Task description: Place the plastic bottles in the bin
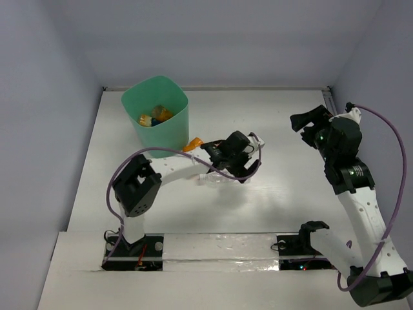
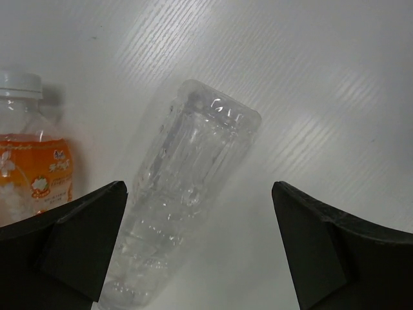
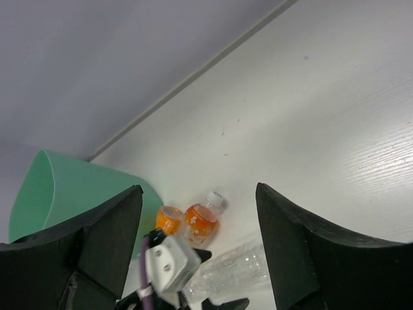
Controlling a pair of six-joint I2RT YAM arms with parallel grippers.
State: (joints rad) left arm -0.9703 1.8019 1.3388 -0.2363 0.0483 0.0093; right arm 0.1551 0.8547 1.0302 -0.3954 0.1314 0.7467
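Note:
The mint-green bin [image 1: 169,132] stands at the back left and holds orange bottles [image 1: 155,117]. A clear bottle [image 2: 187,187] lies on the table, between the spread fingers of my left gripper [image 2: 199,194] and nearer its left finger, which is just above it; it also shows in the top view [image 1: 216,181]. An orange bottle with a white cap [image 2: 32,168] lies just left of it, next to the bin [image 1: 192,143]. My left gripper [image 1: 219,165] is open and empty. My right gripper [image 1: 308,119] is open and empty, raised at the far right. The right wrist view shows the bin [image 3: 71,187], two orange bottles [image 3: 201,223] and the clear bottle [image 3: 235,268].
The back wall runs close behind the bin. The left arm's purple cable [image 1: 193,158] loops over the table between its base and wrist. The right arm [image 1: 352,181] stands along the right side.

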